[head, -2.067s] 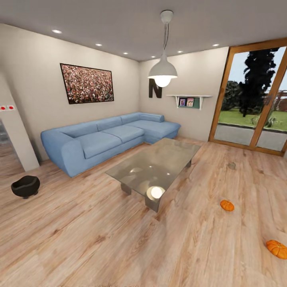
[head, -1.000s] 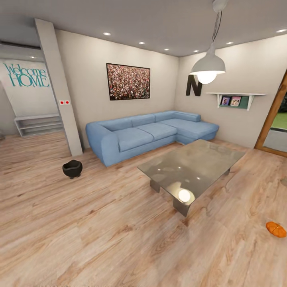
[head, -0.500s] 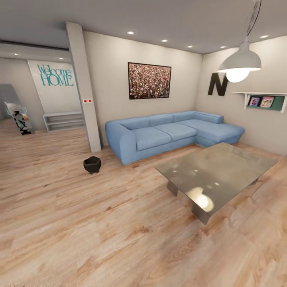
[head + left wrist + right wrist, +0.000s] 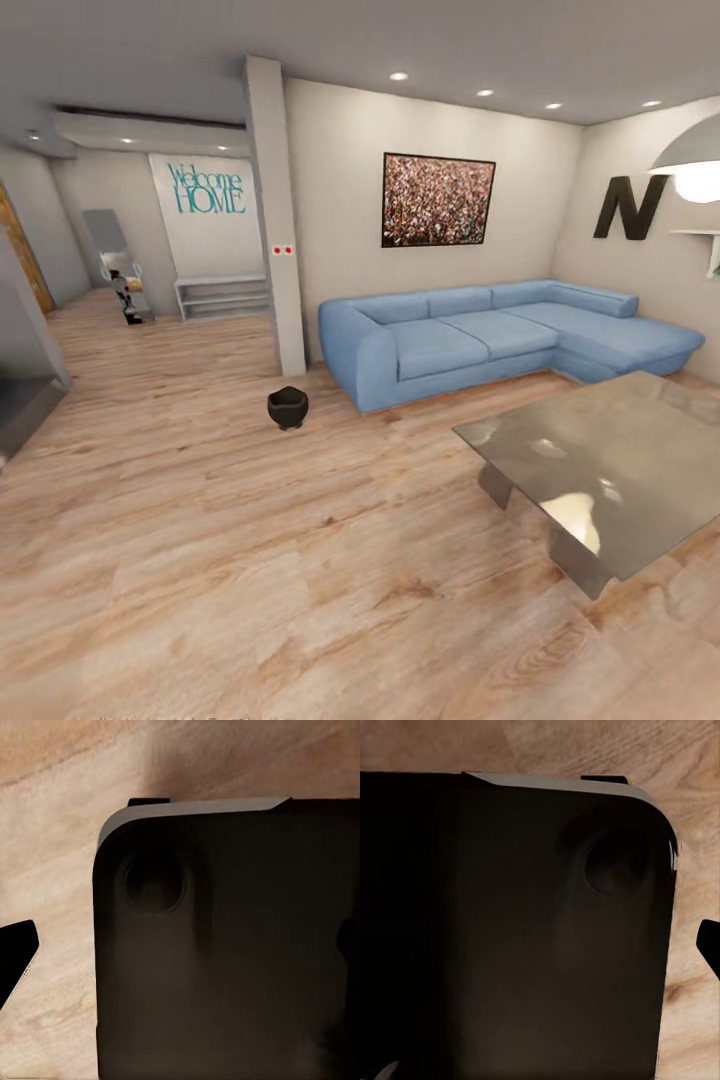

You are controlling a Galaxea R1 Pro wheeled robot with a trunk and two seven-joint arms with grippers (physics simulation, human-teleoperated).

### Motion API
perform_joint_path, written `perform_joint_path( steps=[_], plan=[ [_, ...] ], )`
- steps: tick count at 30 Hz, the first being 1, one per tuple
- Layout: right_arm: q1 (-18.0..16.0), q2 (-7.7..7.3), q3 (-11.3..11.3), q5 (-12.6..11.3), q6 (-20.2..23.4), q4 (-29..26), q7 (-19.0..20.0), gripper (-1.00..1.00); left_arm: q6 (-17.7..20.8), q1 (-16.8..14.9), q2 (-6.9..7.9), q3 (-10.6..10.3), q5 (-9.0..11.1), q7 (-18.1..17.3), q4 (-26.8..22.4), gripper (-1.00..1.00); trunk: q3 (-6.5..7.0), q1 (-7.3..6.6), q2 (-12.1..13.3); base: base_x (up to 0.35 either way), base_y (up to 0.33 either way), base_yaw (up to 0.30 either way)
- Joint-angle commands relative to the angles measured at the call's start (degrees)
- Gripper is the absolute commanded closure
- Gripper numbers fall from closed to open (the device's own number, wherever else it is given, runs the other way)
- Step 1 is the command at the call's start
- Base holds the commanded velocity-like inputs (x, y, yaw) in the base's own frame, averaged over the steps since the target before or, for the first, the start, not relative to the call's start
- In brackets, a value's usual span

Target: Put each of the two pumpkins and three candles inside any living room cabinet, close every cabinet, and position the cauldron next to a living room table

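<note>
One wide wooden floor (image 4: 250, 580) runs across the living room. A blue corner sofa (image 4: 500, 340) stands against the far wall. Right of centre, near the sofa, stands the glass-topped table (image 4: 610, 470), a low surface on grey wedge legs. The small black cauldron (image 4: 288, 407) sits on the floor beside a white pillar (image 4: 278, 230), well apart from the table. Neither end effector's state can be told: both wrist views face a dark robot panel (image 4: 225, 945) above the floor.
</note>
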Motion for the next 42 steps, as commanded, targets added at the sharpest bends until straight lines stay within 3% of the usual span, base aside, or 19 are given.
perform_joint_path(
  steps=[1,17,42],
  plan=[
    [0.0,0.00,0.0,0.1,-0.2,0.0,0.0,-1.00,-0.1,0.0,-0.02,0.0,0.0,0.0,-0.1,-1.00,-0.07,0.01,0.0,0.061,0.318,0.269],
    [0.0,0.00,0.0,0.0,-0.2,0.0,0.0,-1.00,-0.1,0.0,-0.28,0.0,-0.1,0.0,-0.1,-1.00,-0.45,0.01,0.0,0.200,0.284,0.260],
    [0.0,-0.09,-0.3,-0.6,-2.2,0.4,0.6,-1.00,-2.2,0.0,-0.23,0.2,0.1,0.0,-0.1,-1.00,-0.48,0.01,0.0,0.332,0.037,0.010]
  ],
)
